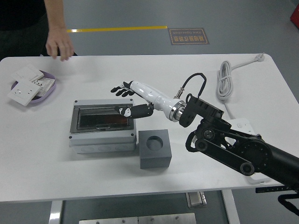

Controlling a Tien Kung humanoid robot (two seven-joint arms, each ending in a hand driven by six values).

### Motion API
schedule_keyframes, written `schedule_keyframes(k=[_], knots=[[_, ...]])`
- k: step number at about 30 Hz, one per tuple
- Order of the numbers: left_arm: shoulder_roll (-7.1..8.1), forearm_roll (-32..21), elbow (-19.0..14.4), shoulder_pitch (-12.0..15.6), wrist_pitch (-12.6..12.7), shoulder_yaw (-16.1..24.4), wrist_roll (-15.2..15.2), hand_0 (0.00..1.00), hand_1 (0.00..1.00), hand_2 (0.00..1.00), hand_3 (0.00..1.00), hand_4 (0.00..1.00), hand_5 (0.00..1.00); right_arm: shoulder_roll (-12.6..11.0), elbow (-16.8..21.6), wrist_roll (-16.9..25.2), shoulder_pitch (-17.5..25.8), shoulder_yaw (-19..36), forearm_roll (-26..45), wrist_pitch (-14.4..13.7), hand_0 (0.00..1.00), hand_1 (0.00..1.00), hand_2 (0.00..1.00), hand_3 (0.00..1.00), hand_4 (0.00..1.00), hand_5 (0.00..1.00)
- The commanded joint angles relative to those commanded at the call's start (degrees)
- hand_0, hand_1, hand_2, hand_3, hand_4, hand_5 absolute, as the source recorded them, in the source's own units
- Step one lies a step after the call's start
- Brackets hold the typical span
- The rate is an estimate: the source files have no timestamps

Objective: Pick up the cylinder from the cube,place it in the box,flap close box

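A: Box [103, 126] lid looks down, cube [155, 148] socket empty; cylinder's not visible, likely inside.

B: Right hand [127, 99]?

A: Fingers spread, empty, above the box's far right corner.

B: Risks?

A: Lid may not be latched; the thumb could catch its edge.

B: Surroundings?

A: White table [224, 70], grey floor, person's hand [60, 45] far left.

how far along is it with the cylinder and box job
Nearly done, it seems. The grey cube has an empty socket, so the cylinder is off it; I cannot make it out through the dark lid. The box has its flap lying flat, closed. The right hand, open, hovers at the box's far right corner. The person's hand is off the table.
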State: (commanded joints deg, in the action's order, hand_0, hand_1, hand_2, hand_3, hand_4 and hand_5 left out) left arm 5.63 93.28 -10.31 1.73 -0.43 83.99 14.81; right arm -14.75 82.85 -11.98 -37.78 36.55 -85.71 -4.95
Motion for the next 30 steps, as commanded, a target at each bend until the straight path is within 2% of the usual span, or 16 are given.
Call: schedule_keyframes(k=[5,13,20,30], knots=[[-0.01,-1.1,0.0,0.5,0.2,-0.7,0.1,0.605,0.599,0.584,0.566,0.602,0.182,-2.3,-0.1,1.0,5.5,8.0,-0.8,-0.5,0.794,0.713,0.760,0.781,0.635,0.288],[-0.25,-2.2,0.0,0.7,0.5,-1.4,0.1,0.605,0.598,0.585,0.565,0.602,0.182,-3.2,0.1,2.1,12.3,20.2,-0.5,-1.4,0.794,0.711,0.757,0.775,0.634,0.287],[-0.30,-2.2,0.0,0.6,0.4,-1.3,0.1,0.605,0.598,0.585,0.564,0.602,0.182,-3.5,1.1,2.3,13.8,28.7,-0.3,-0.9,0.794,0.708,0.750,0.759,0.623,0.292],[-0.33,-2.0,0.0,0.7,0.4,-1.0,0.0,0.605,0.599,0.584,0.565,0.602,0.183,-3.3,1.6,2.4,15.7,32.9,1.8,0.9,0.790,0.707,0.751,0.751,0.623,0.298]])
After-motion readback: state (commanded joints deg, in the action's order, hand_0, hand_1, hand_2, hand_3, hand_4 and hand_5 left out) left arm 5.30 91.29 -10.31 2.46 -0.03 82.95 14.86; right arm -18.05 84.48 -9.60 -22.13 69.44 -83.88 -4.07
